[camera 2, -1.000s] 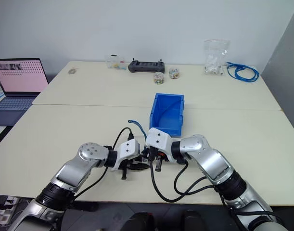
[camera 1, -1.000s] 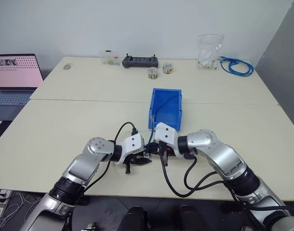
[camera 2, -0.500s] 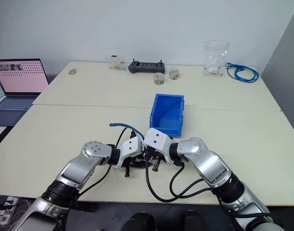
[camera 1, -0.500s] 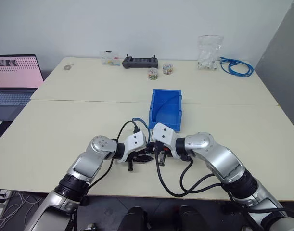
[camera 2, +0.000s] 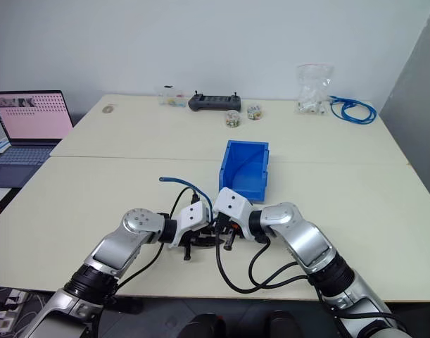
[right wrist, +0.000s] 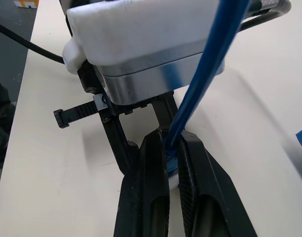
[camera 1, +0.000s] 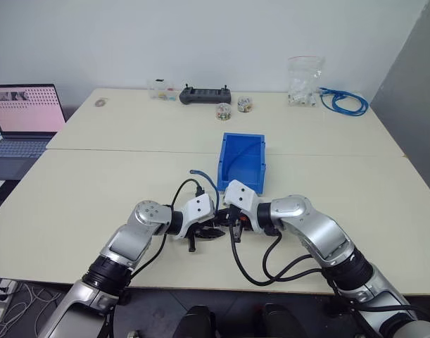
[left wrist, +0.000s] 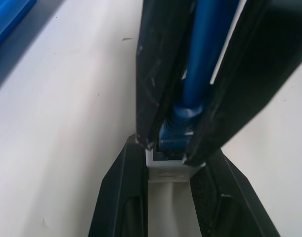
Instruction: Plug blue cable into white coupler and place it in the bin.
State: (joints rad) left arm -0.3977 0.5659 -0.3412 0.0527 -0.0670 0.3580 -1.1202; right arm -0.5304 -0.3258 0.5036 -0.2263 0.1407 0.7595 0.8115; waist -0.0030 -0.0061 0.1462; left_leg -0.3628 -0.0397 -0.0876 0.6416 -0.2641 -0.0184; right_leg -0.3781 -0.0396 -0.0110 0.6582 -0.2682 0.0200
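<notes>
The two grippers meet nose to nose at the near edge of the table [camera 1: 95, 183], just in front of the bin [camera 1: 243, 160]. The left gripper [left wrist: 166, 163] pinches the white coupler [left wrist: 166, 170] between its fingertips, while the right gripper [right wrist: 170, 148] is clamped on the blue cable [right wrist: 205, 74] just behind its plug, which sits at the coupler's socket. To seat it well, I judge the plug should be pushed straight along the socket's axis, with the coupler held firm and no twisting, until it looks fully home.
</notes>
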